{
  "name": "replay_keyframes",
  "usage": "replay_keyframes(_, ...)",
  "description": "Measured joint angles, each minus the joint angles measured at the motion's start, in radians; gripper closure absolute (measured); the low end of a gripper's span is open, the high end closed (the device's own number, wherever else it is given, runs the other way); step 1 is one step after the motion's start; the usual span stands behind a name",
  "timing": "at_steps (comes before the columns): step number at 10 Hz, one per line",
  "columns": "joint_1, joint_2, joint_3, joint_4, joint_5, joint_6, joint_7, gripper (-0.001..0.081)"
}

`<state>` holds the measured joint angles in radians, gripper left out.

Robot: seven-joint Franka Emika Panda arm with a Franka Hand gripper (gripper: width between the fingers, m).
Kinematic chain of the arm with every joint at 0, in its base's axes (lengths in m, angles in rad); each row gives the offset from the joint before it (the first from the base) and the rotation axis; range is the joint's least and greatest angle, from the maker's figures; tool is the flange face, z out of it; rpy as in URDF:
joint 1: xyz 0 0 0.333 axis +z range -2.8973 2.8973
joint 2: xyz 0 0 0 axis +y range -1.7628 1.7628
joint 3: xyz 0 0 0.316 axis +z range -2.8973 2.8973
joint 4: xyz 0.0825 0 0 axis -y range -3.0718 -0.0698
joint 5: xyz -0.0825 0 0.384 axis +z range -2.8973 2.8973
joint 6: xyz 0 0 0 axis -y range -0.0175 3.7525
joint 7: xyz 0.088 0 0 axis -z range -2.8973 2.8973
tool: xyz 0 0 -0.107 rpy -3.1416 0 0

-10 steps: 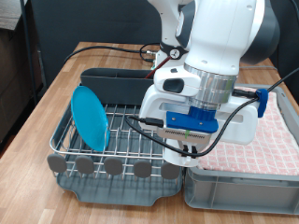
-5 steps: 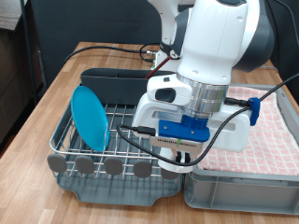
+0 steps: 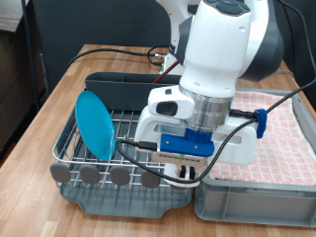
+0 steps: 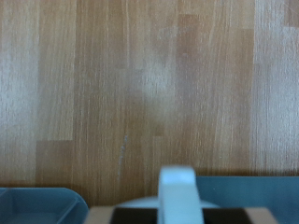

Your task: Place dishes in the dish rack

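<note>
Arm point(image 3: 222, 59) — white Franka body, the biggest item on my exterior feed, filling the upper middle and leaning down over the rack's right end; black cables loop off its wrist.

Table point(image 3: 59, 94) — light wood top carrying everything; my wrist feed shows mostly bare planks point(image 4: 140, 84).

Dish rack point(image 3: 118, 148) — silver wire grid on a dark grey tray, tall grey compartment along the far side, round grey tabs along the near edge. Sits left of centre in the exterior view.

Grey bin point(image 3: 257, 197) — just beside the rack on the exterior view's right, lined with red-and-white checked cloth point(image 3: 286, 148).

Light-blue plate point(image 3: 95, 123) — already in the rack, standing on edge at its left end, tilted slightly.

Gripper point(image 3: 186, 174) — hanging low over the rack's near right corner, close to the seam between rack and bin, under a blue mounting block. I see the rim of a white mug between the fingers. They are nearly closed: the exterior view shows both dark tips, and the wrist feed gives me only one pale, blurred shape between them.

Mug — white, held in the gripper.

Spoon — not visible on either feed.
</note>
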<state>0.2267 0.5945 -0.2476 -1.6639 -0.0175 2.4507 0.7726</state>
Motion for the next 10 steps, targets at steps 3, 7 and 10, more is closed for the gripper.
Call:
replay_keyframes(3,-0.012,0.008,0.005,0.005,0.002,0.000,-0.007,0.0593)
replay_keyframes(7,-0.060,0.009,0.061,0.075,0.068,-0.187,-0.093,0.0070)
replay_keyframes(10,-0.061,0.002,0.065,0.137,0.075,-0.310,-0.088,0.0007)
